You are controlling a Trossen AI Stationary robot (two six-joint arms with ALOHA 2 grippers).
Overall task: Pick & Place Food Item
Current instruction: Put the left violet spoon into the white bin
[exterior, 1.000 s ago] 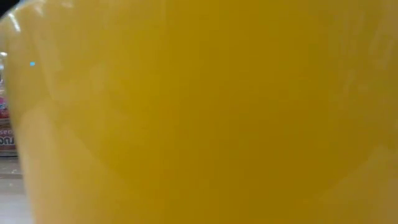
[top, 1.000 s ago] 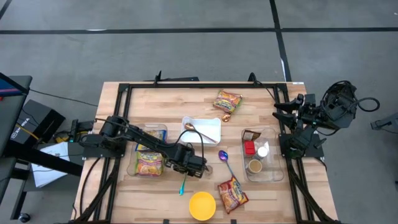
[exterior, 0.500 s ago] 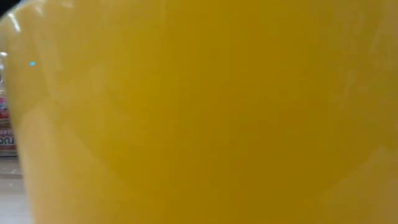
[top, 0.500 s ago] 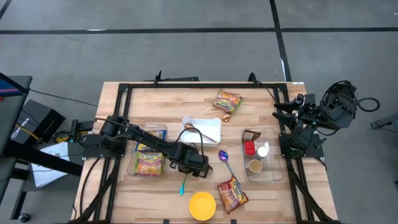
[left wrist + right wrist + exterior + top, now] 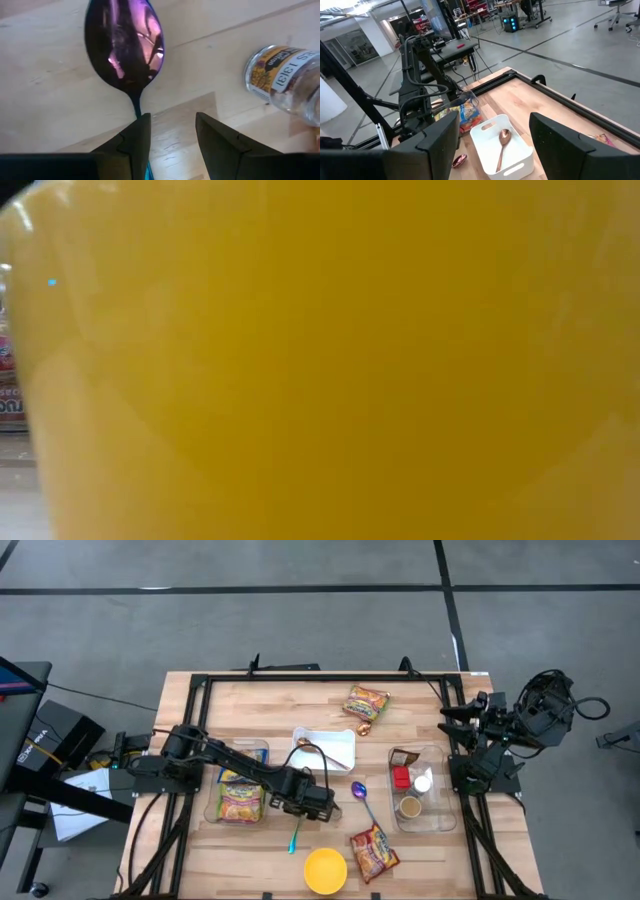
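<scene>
Left gripper [image 5: 322, 802] sits low over the wooden table [image 5: 270, 705], mid-table, just left of the purple spoon [image 5: 359, 790]; a teal-handled utensil [image 5: 294, 836] lies just beside and nearer the front edge. In the left wrist view the gripper [image 5: 171, 131] has its two dark fingers [image 5: 136, 137] parted with bare wood between them, gripping nothing; the purple spoon's bowl [image 5: 124, 42] lies right ahead of the fingertips, its neck running down to touch the inner edge of one finger. A small glass jar [image 5: 285, 75] lies on its side off to one side in that view. Food items: one noodle packet [image 5: 373, 851] at the front of the table, right of the yellow bowl [image 5: 325, 870] and well apart from the left gripper; a second packet [image 5: 365, 702] near the far edge; a third [image 5: 240, 802] in the clear bin [image 5: 262, 748] under the left arm. White tray [image 5: 343, 752] holds a copper spoon [image 5: 310, 747]. Clear container [image 5: 440, 820] on the right holds small items, including a red one. Right gripper [image 5: 447, 715] is parked at the table's right edge, fingers [image 5: 440, 132] spread wide, holding nothing. Low view is filled by yellow bowl [image 5: 330, 360].
</scene>
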